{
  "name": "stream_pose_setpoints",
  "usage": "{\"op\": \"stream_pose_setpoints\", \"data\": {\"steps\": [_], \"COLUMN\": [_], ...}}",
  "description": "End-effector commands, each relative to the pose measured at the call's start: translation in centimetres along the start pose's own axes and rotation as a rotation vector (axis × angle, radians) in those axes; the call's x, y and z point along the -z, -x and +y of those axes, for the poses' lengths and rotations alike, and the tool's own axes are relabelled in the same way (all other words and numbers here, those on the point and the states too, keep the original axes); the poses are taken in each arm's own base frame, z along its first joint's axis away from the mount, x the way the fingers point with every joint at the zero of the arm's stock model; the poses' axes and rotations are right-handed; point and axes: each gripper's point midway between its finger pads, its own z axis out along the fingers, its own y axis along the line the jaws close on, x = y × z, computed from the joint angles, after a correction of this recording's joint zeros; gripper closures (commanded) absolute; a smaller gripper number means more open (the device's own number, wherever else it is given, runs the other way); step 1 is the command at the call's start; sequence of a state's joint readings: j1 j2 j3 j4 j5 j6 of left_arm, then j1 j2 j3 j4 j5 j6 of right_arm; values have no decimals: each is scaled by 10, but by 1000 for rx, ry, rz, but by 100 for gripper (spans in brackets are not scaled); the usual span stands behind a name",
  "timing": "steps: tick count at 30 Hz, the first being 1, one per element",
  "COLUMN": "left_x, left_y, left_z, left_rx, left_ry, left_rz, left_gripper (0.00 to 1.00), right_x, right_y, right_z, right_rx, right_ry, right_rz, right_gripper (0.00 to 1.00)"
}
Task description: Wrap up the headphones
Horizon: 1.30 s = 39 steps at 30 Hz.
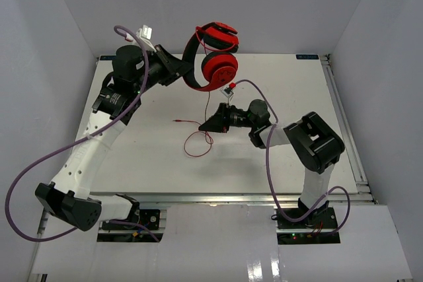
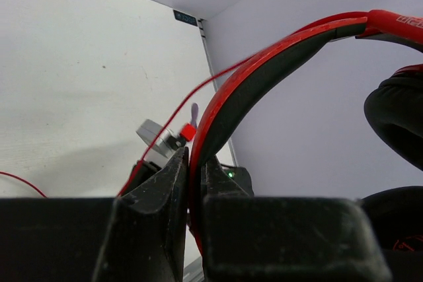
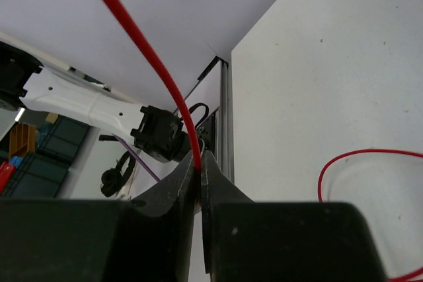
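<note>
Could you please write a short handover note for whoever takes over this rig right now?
Left gripper: shut on the headband, holding the headphones up above the table.
Right gripper: shut on the red cable, partway along it.
Done: both grips made.
Left: no wraps visible; the cable's loose end lies looped on the table; wind it around the headphones.

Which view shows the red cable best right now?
Top external: it shows the cable running down through the right hand to a loop on the table. Right wrist shows only the pinched stretch and part of the cable on the table; left wrist a thin strand.
</note>
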State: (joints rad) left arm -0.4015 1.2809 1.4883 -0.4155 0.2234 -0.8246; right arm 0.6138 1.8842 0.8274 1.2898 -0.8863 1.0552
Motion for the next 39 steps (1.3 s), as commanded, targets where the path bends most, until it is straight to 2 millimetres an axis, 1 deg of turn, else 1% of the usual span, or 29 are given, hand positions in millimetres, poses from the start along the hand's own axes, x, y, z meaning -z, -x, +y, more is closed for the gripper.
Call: {"op": "stream_pose_setpoints", "data": {"steps": [1, 3, 4, 5, 6, 7, 8, 10, 11, 13, 14, 16, 17, 18, 19, 20, 22, 23, 25, 27, 30, 31, 32, 34, 36, 39], "left_x": [12, 14, 11, 10, 7, 3, 1, -6, -10, -20, -23, -32, -37, -46, -52, -56, -68, -72, -82, -84, -78, -75, -71, -64, -58, -44], "left_y": [50, 71, 73, 77, 78, 78, 83, 81, 79, 69, 64, 50, 42, 29, 18, 8, -20, -33, -65, -88, -107, -116, -126, -138, -148, -172], "left_z": [-17, 3, 12, 22, 31, 41, 57, 87, 99, 125, 137, 162, 172, 187, 198, 204, 216, 219, 219, 215, 201, 197, 193, 180, 168, 139], "left_rx": [30, 4, -17, -33, -48, -82, -134, -222, -253, -314, -360, -421, -428, -465, -498, -528, -593, -630, -719, -798, -847, -855, -859, -859, -882, -865], "left_ry": [8, 115, 152, 198, 238, 281, 354, 475, 521, 598, 634, 695, 711, 734, 752, 763, 762, 761, 724, 672, 561, 510, 453, 340, 237, 18], "left_rz": [-224, -338, -352, -376, -385, -384, -405, -395, -386, -353, -327, -279, -255, -200, -155, -117, -16, 31, 140, 230, 298, 329, 364, 399, 433, 499], "left_gripper": [100, 100, 100, 100, 100, 100, 100, 100, 100, 100, 100, 100, 100, 100, 100, 100, 100, 100, 100, 100, 100, 100, 100, 100, 100, 100], "right_x": [13, 18, 20, 22, 25, 27, 36, 49, 57, 72, 80, 90, 87, 94, 100, 105, 115, 120, 131, 138, 140, 141, 142, 147, 156, 146], "right_y": [21, 11, 7, 4, 1, 4, 4, 8, 15, 21, 24, 26, 20, 28, 35, 43, 64, 74, 96, 117, 136, 141, 145, 146, 147, 134], "right_z": [87, 83, 74, 65, 59, 54, 49, 42, 37, 38, 32, 33, 38, 34, 32, 32, 31, 31, 32, 37, 44, 45, 46, 41, 31, 22], "right_rx": [452, 514, 538, 509, 523, 617, 688, 797, 842, 911, 1007, 1125, 1124, 1213, 1302, 1387, 1526, 1589, 1689, 1756, 1781, 1786, 1790, 1768, 1687, 1606], "right_ry": [252, 193, 128, 45, -9, -43, -127, -255, -339, -443, -514, -595, -582, -659, -730, -797, -926, -990, -1110, -1207, -1257, -1264, -1266, -1251, -1243, -1079], "right_rz": [-117, -66, -26, 18, 49, 62, 103, 179, 205, 272, 328, 444, 474, 532, 588, 635, 683, 700, 700, 657, 533, 493, 454, 394, 326, 270], "right_gripper": [92, 92, 92, 92, 92, 92, 92, 92, 92, 92, 92, 92, 92, 92, 92, 92, 92, 92, 92, 92, 92, 92, 92, 92, 92, 92]}}
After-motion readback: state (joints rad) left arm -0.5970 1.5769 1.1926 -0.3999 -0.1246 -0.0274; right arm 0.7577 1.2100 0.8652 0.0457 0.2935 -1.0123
